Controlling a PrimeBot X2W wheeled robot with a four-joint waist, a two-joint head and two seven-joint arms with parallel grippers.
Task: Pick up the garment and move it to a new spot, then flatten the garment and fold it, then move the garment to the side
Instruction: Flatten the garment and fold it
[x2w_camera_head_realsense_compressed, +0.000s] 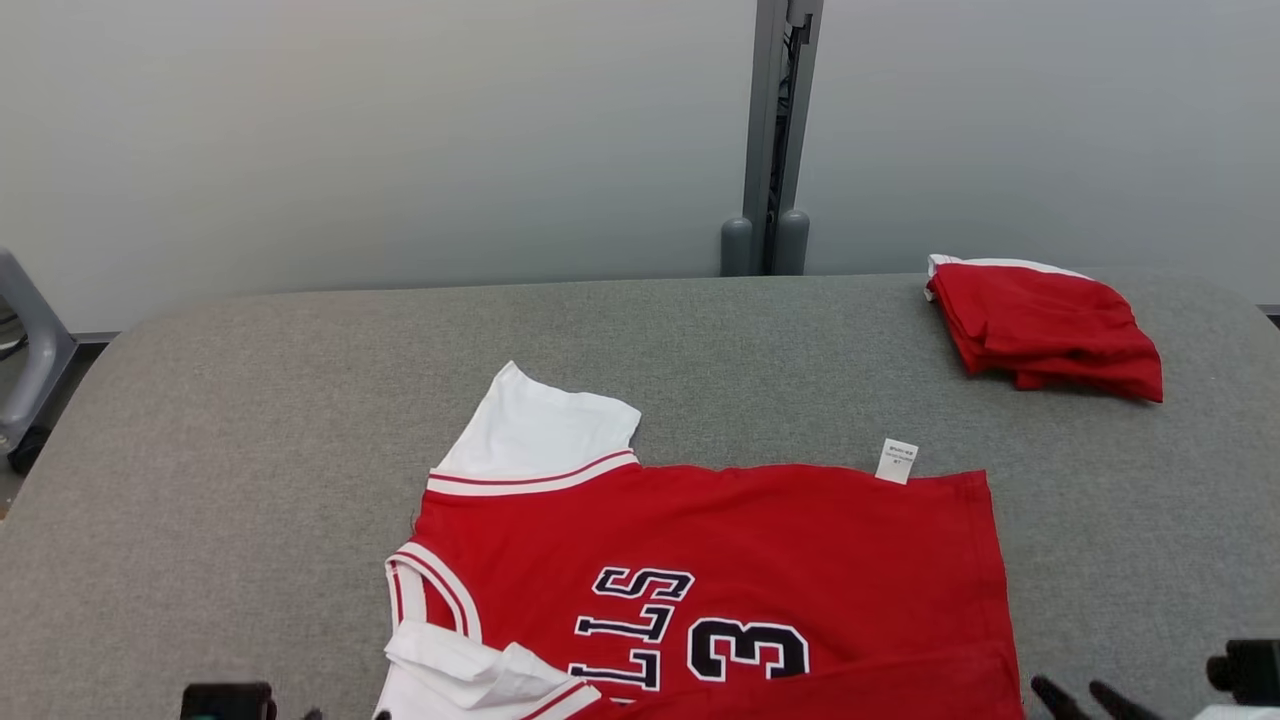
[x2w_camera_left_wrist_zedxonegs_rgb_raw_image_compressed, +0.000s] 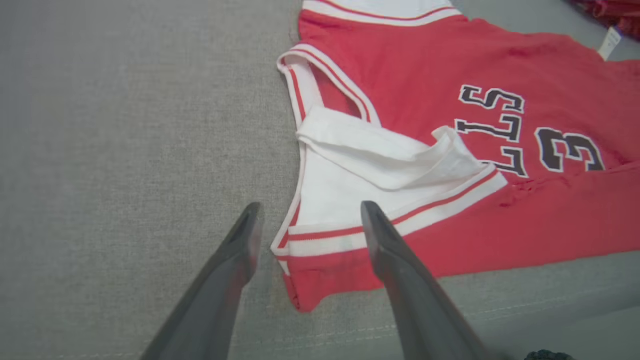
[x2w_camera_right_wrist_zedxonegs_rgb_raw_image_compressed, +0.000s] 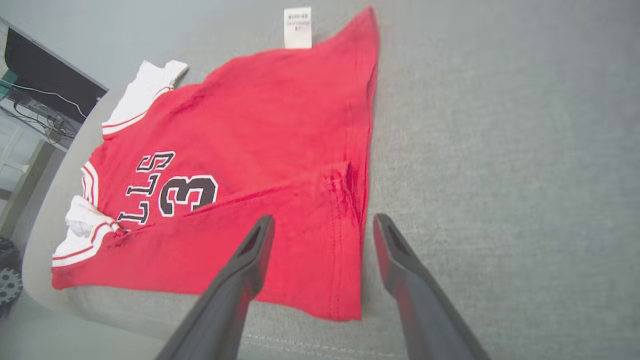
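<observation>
The garment (x2w_camera_head_realsense_compressed: 720, 540) is a red jersey with white sleeves and black lettering, spread on the grey table (x2w_camera_head_realsense_compressed: 250, 420), its collar end to the left. Its near edge is folded up over the lettering, and the near white sleeve (x2w_camera_left_wrist_zedxonegs_rgb_raw_image_compressed: 380, 160) is crumpled. My left gripper (x2w_camera_left_wrist_zedxonegs_rgb_raw_image_compressed: 311, 207) is open just above the near collar-end corner, its fingers apart over the white and red trim. My right gripper (x2w_camera_right_wrist_zedxonegs_rgb_raw_image_compressed: 324, 219) is open over the near hem corner of the garment (x2w_camera_right_wrist_zedxonegs_rgb_raw_image_compressed: 260, 125), with nothing between its fingers. Its fingertips (x2w_camera_head_realsense_compressed: 1043, 686) show at the lower right of the head view.
A second red garment (x2w_camera_head_realsense_compressed: 1045, 325) lies folded at the table's back right. A grey post (x2w_camera_head_realsense_compressed: 770, 140) stands behind the table against the pale wall. A grey frame (x2w_camera_head_realsense_compressed: 30, 350) stands off the table's left end. The table's near edge runs just below the jersey.
</observation>
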